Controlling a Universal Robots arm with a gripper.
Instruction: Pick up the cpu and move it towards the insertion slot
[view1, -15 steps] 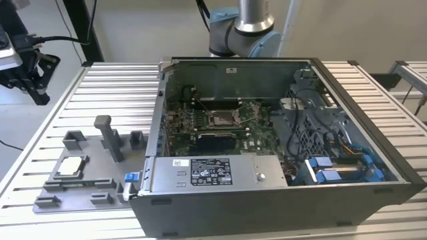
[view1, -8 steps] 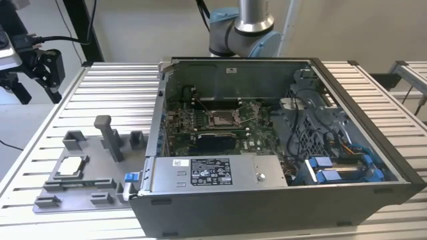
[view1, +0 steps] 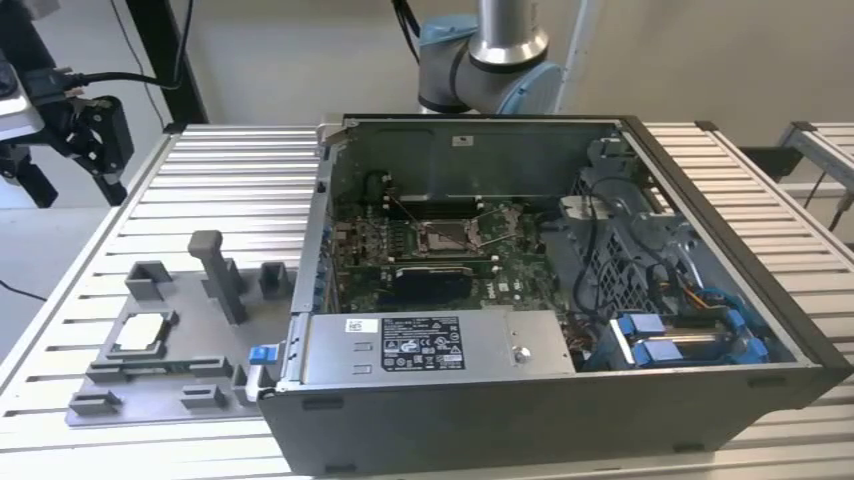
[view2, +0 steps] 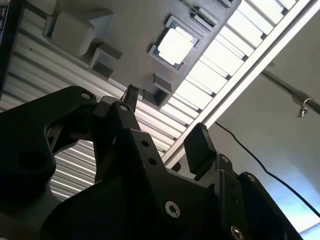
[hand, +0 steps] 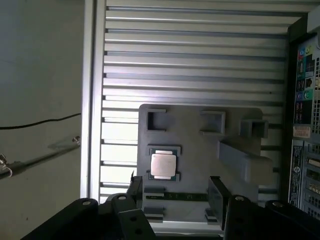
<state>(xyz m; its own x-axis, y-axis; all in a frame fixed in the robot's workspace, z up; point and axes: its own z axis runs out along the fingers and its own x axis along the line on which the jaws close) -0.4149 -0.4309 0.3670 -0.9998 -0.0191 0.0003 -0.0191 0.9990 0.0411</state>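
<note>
Hanging with its jaws apart and nothing between them, the gripper (view1: 67, 180) stands above the far corner of the slatted worktop (view1: 240, 180) on the exterior view's left. The cpu (view1: 144, 333) lies flat, silvery face up, in a square nest of the grey fixture plate (view1: 200, 345), which rests near the worktop's near corner on that same side. Gripper and chip are well apart, the chip lower and nearer the camera.

In the first wrist view the chip sits just beyond the tips of the two fingers (hand: 218, 192). It is within the span of the gap but offset toward one finger. Being square, it has no long axis; its edges run roughly parallel and square to the line joining the fingertips.

The insertion slot (view1: 445, 237) lies on the motherboard inside the open computer case (view1: 534, 430), on the far side of the plate from the worktop's edge.
</note>
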